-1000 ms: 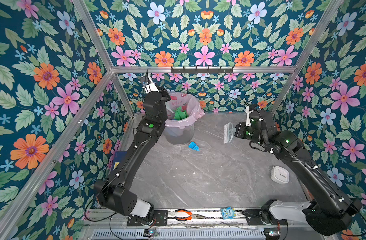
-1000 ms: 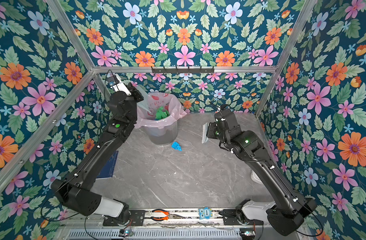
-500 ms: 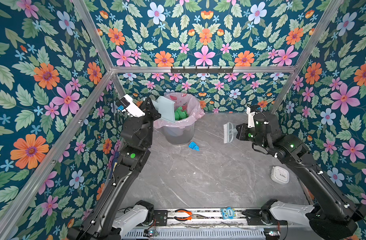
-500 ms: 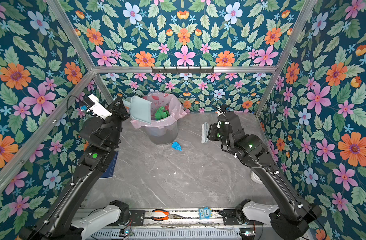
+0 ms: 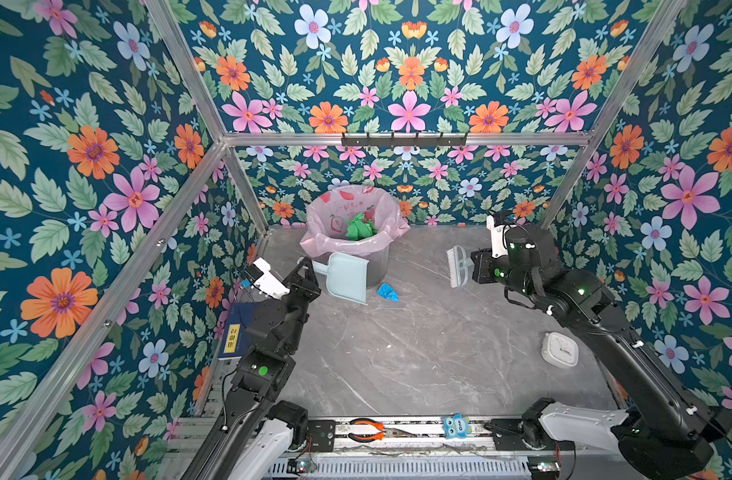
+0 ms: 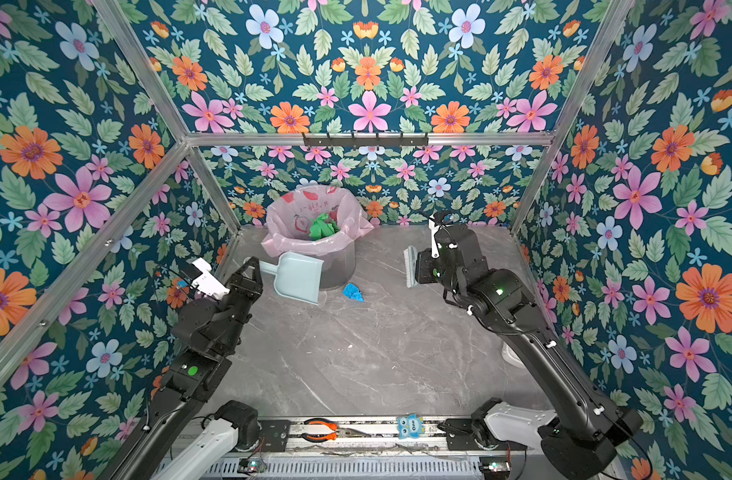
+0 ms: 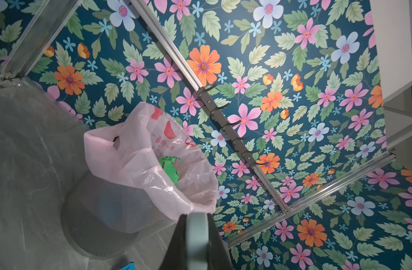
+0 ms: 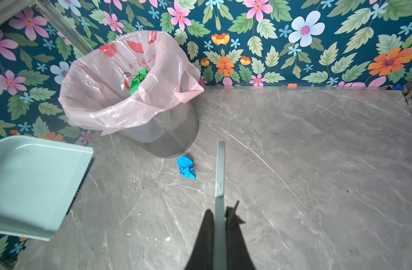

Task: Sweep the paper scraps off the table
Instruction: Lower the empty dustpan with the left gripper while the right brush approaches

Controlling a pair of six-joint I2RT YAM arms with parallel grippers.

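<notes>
The grey marbled surface (image 5: 418, 353) filled the lower middle of both top views and was almost bare, so I judged the job nearly finished. The mesh bin (image 5: 376, 266), dressed in a pink liner (image 5: 326, 232), stood at the upper centre against the back wall, where a loaded pan could be tipped into it. My left fingers (image 7: 174, 247) were clamped shut on the handle of the pale-green dustpan (image 5: 347, 278). It hung tilted in front of the bin, left of centre and apparently clear of the surface; I read that as held ready to be lowered as a backstop. My right fingers (image 8: 203, 240) were closed tight on the hand brush (image 5: 457, 266), right of centre, bristles toward the pan, placed to push scraps leftward. Green scraps (image 5: 358, 226) lay inside the liner. One blue paper scrap (image 5: 388, 292) lay on the surface just beside the bin's base, between pan and brush, the only piece I could see left to collect.
</notes>
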